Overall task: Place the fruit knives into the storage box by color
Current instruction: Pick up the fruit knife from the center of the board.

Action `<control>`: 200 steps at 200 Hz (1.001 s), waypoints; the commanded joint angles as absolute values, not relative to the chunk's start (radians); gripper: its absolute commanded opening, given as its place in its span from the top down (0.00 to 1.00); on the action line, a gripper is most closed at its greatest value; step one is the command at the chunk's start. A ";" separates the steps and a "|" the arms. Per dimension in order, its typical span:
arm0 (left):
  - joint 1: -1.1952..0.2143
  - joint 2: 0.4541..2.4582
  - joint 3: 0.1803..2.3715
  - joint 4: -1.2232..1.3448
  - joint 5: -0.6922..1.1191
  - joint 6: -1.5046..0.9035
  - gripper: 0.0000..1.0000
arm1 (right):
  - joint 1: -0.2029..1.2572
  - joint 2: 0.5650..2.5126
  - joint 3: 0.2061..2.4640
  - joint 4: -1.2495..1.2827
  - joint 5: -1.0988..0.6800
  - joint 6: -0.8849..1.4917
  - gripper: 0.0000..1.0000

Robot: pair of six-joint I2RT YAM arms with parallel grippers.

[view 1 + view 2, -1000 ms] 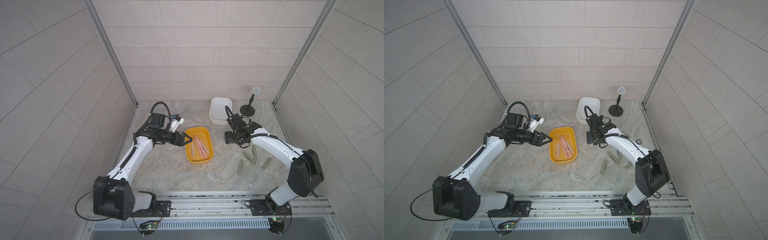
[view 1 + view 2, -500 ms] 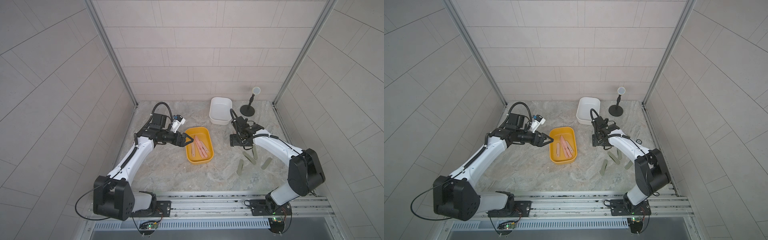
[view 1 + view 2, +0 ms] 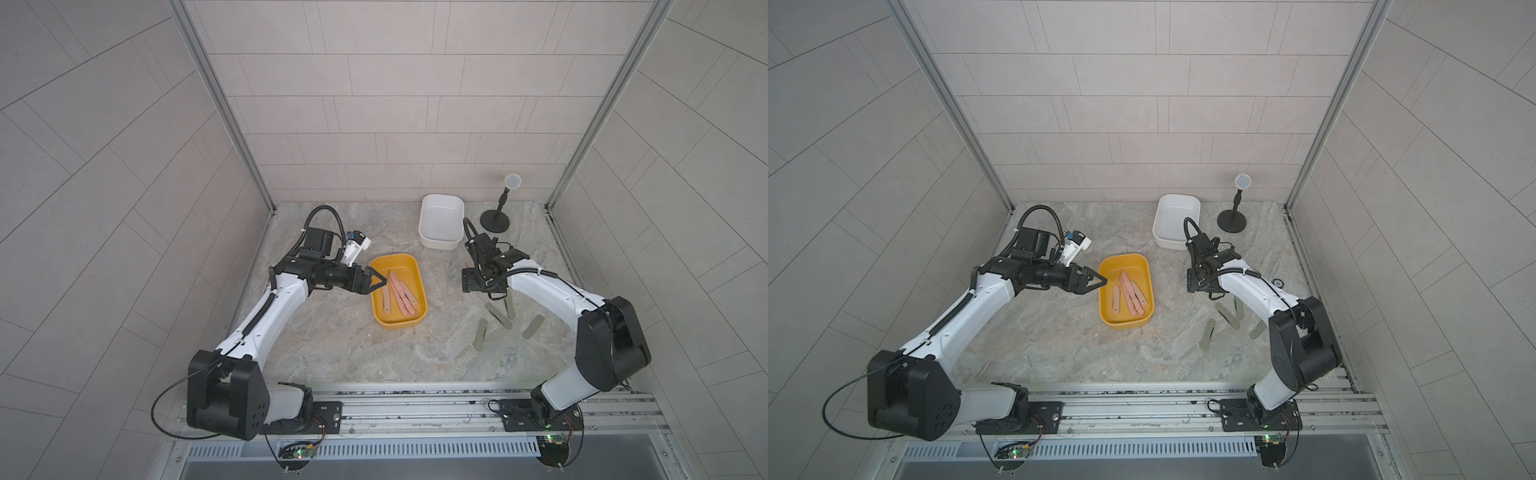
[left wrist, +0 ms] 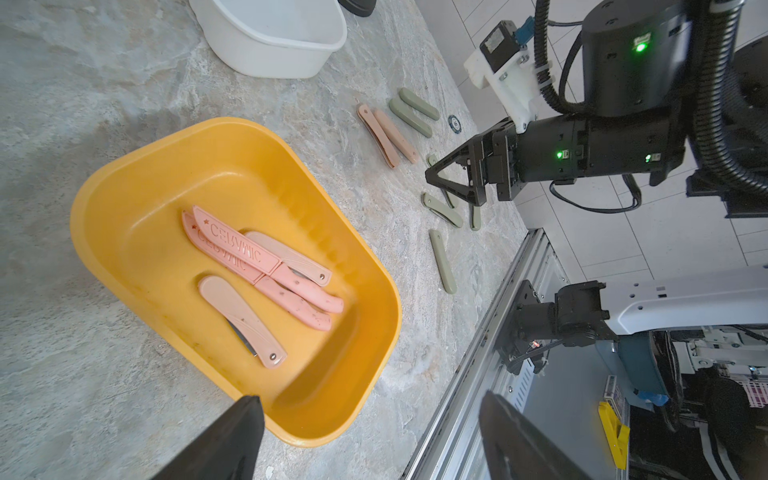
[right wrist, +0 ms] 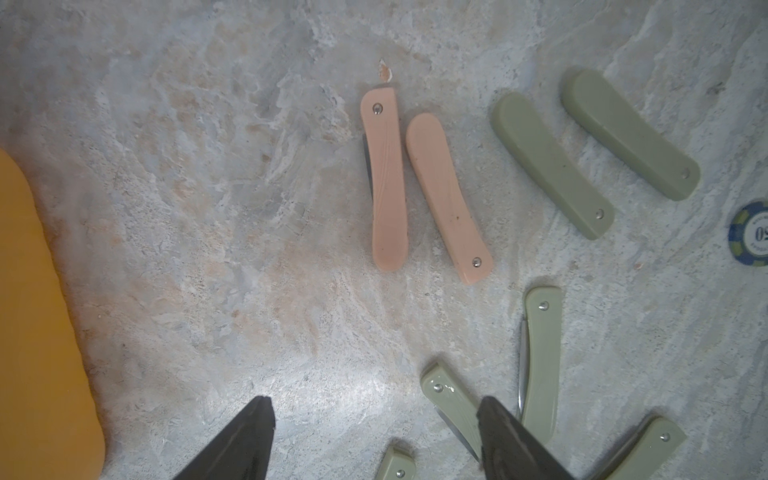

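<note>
Several salmon-pink fruit knives (image 3: 401, 293) (image 3: 1131, 295) (image 4: 266, 266) lie in the yellow storage box (image 3: 392, 257) (image 3: 1125, 257) (image 4: 124, 166). My left gripper (image 3: 382, 282) (image 3: 1102, 282) (image 4: 370, 409) hangs open and empty over that box's left rim. Two more pink knives (image 5: 386, 183) (image 4: 386, 133) lie on the table; my right arm hides them in both top views. Several grey-green knives (image 3: 498, 314) (image 3: 1207, 334) (image 5: 548, 162) are scattered at the right. Well above the table my right gripper (image 3: 471, 282) (image 3: 1194, 284) (image 5: 374, 401) is open, holding nothing, one fingertip over a green knife (image 5: 451, 399).
A white storage box (image 3: 440, 243) (image 3: 1169, 243) (image 4: 270, 58) stands at the back, right of centre. Beside it rises a black stand with a round head (image 3: 494, 220) (image 3: 1231, 220). A blue poker chip (image 5: 754, 235) (image 3: 1278, 283) lies near the right wall.
My right gripper has shifted a little to the right and toward the front, nearer the grey-green knives. The left arm has hardly moved.
</note>
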State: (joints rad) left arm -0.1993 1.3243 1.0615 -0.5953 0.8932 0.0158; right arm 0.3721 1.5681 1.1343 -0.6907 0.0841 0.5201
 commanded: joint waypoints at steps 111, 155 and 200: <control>-0.204 1.313 1.042 -0.590 0.889 0.038 0.12 | 0.312 1.763 1.238 -0.677 0.064 0.473 0.28; -0.204 1.313 1.040 -0.591 0.884 0.041 0.12 | 0.293 1.836 1.298 -0.673 0.037 0.462 0.32; -0.204 1.312 1.039 -0.592 0.882 0.045 0.12 | 0.279 1.893 1.342 -0.676 0.021 0.453 0.36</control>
State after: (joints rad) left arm -0.1993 1.3243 1.0531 -0.5953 0.8860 0.0204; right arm 0.2893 1.8683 1.3144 -0.6598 0.0273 0.4664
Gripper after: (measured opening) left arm 0.878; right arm 0.648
